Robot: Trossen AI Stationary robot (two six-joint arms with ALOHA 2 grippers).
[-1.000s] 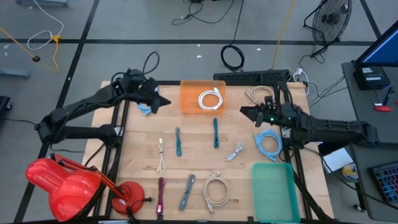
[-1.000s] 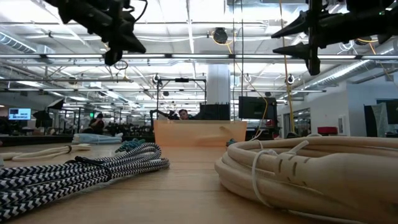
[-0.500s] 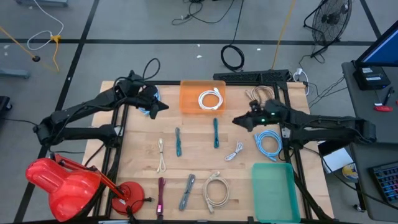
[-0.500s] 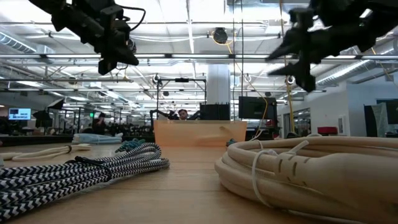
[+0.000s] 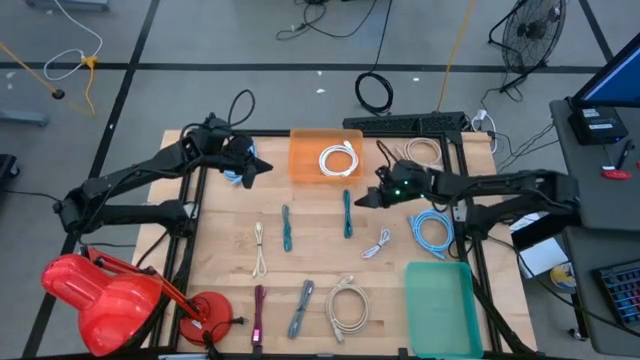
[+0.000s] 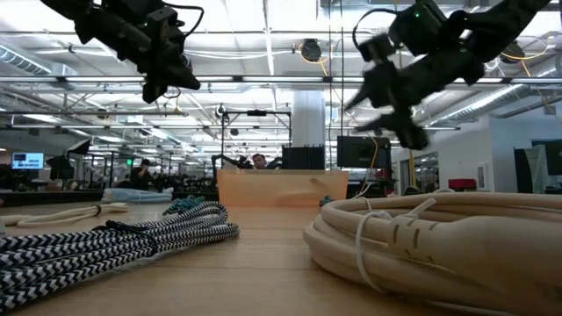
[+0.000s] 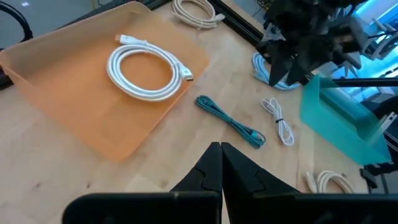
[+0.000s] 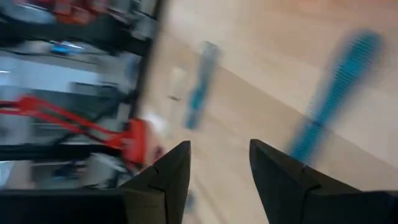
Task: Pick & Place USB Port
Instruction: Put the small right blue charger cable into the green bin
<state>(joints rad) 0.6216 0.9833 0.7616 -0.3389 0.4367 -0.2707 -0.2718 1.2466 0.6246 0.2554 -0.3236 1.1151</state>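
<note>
Seen from above: wooden tabletop (image 5: pixel 310 255) strewn with bundled cables, between two dark arms. Right gripper (image 5: pixel 358 200) raised over the middle of the tabletop, just beside the upper end of a straight teal braided cable (image 5: pixel 347 213), fingers (image 8: pixel 163 180) spread apart and holding nothing. Left gripper (image 5: pixel 262 167) parked above the far left corner, close to the orange translucent plastic tray (image 5: pixel 305 165), fingers (image 7: pixel 208 171) pressed together and empty. Inside that tray, a coiled white USB cable (image 5: pixel 338 160), lying flat. At the near right corner, a teal plastic bin (image 5: pixel 440 305). Beside the right arm, a coiled light-blue cable (image 5: pixel 432 229); nearer the middle, a small white tied cable (image 5: pixel 377 244). Toward the front edge, a coiled cream cable (image 5: pixel 346 305), a grey-and-black braided cable (image 5: pixel 301 308) and a thin magenta cable (image 5: pixel 258 312). Farther left, a second teal cable (image 5: pixel 286 227) and a slim cream cable (image 5: pixel 260 247). From tabletop height, both grippers well clear of the wood.
</note>
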